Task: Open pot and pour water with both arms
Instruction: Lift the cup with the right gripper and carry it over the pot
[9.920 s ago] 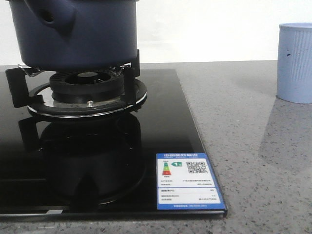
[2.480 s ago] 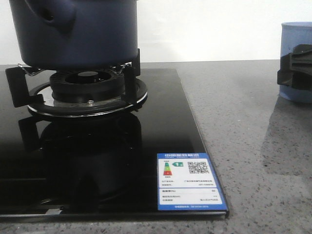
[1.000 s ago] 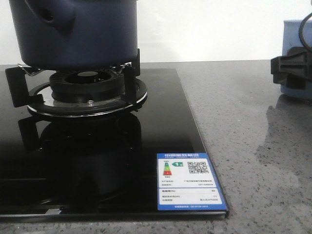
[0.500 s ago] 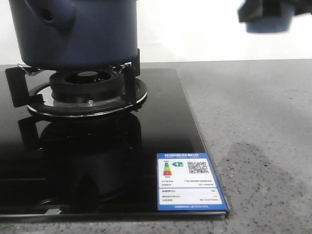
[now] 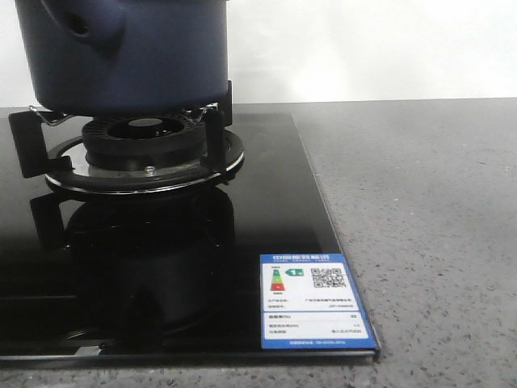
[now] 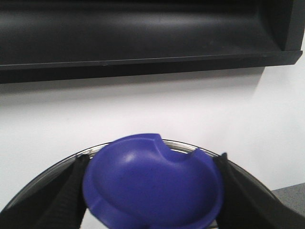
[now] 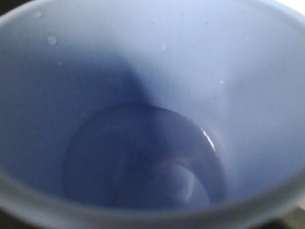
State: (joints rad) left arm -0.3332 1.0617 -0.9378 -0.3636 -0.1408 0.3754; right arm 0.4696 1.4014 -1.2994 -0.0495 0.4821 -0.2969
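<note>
The dark navy pot (image 5: 129, 56) stands on the burner at the top left of the front view, its top cut off by the frame. In the left wrist view my left gripper (image 6: 152, 202) is shut on the blue lid knob (image 6: 147, 174), one black finger (image 6: 66, 195) on each side. The lid's glass and metal rim (image 6: 190, 145) curves behind the knob. The right wrist view is filled by the inside of the light blue cup (image 7: 152, 57), with water (image 7: 143, 162) in its bottom. The right fingers are hidden by the cup. Neither gripper shows in the front view.
A gas burner with black pot supports (image 5: 145, 153) sits on a black glass hob (image 5: 266, 210) bearing a blue energy label (image 5: 311, 295). Grey speckled counter (image 5: 420, 226) lies to the right. A dark shelf (image 6: 143, 33) hangs above the white wall behind the lid.
The right gripper rose with the light blue cup from the counter at the right and left the front view at the top. The pot has not moved.
</note>
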